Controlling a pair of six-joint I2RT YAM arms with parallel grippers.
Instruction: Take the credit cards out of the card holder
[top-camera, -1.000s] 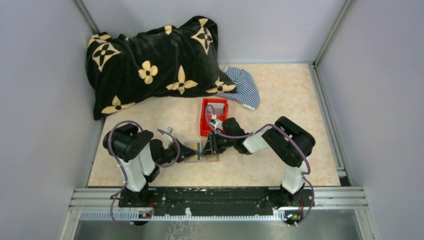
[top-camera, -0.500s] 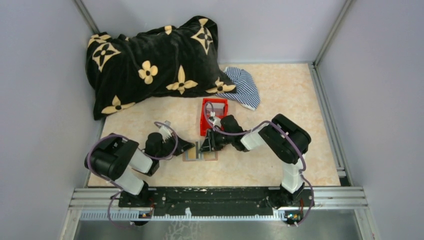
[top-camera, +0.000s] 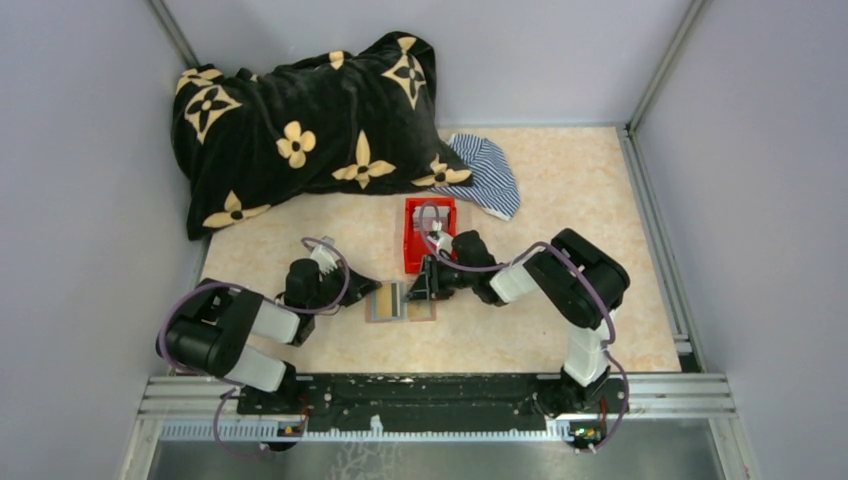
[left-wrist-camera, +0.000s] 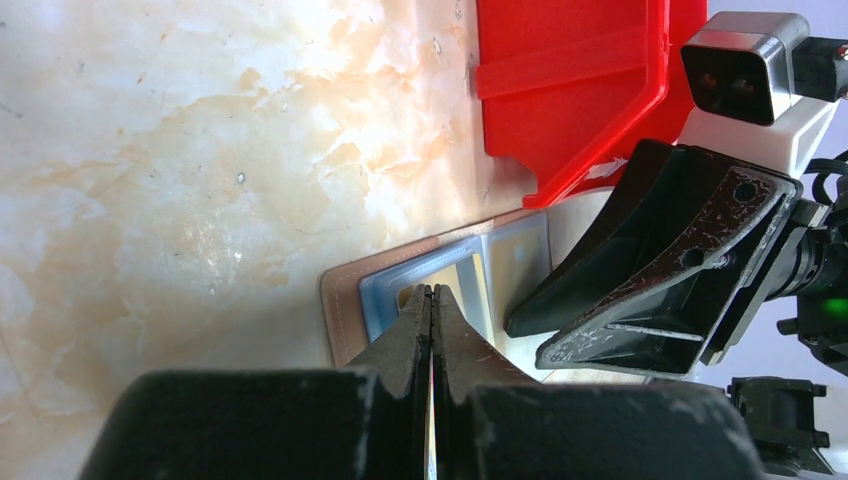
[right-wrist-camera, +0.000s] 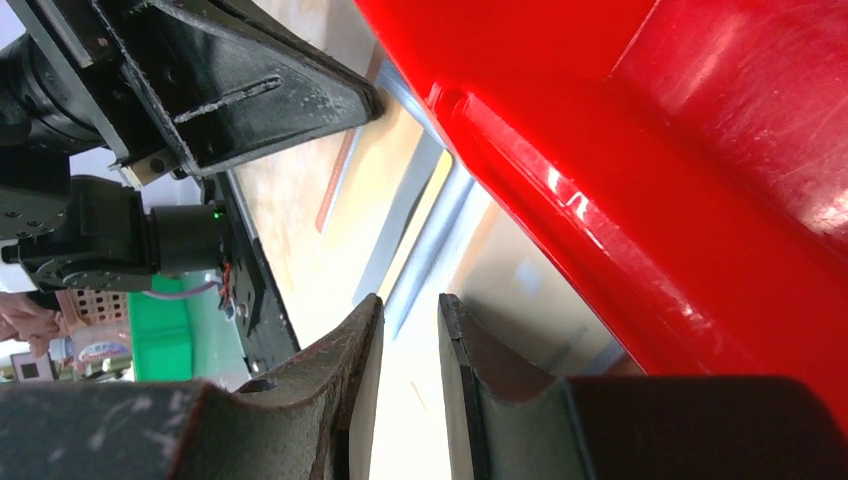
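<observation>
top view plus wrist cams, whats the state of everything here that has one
card holder, open flat on the table
credit cards, tan one tucked in a pocket
left gripper, shut, tips at the holder's left half
right gripper, jaws slightly apart, nothing seen between them
red bin, upright, just beyond the holder
flowered blanket, bunched in a heap
striped cloth, crumpled beside it
</observation>
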